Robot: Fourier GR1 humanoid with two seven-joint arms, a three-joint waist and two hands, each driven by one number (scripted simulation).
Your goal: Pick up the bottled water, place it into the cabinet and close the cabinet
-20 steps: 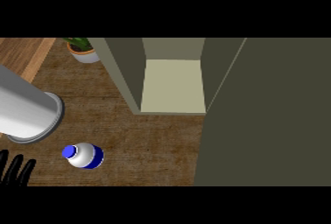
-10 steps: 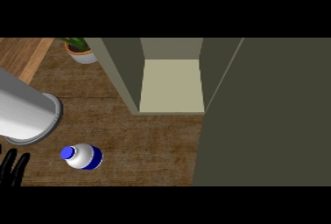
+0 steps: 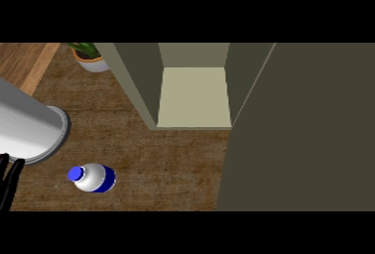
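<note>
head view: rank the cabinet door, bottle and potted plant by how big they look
1. Cabinet door, by far the largest.
2. Bottle.
3. Potted plant, but the view's edge cuts it off and it stands farther back, so its rank below the bottle is unsure.

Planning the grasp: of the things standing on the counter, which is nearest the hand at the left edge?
The large grey-white cylinder stands right at the left hand's fingertips; the potted plant sits far back beside the open cabinet.

One head view looks steeply down at the counter, the open cabinet ahead.
</note>
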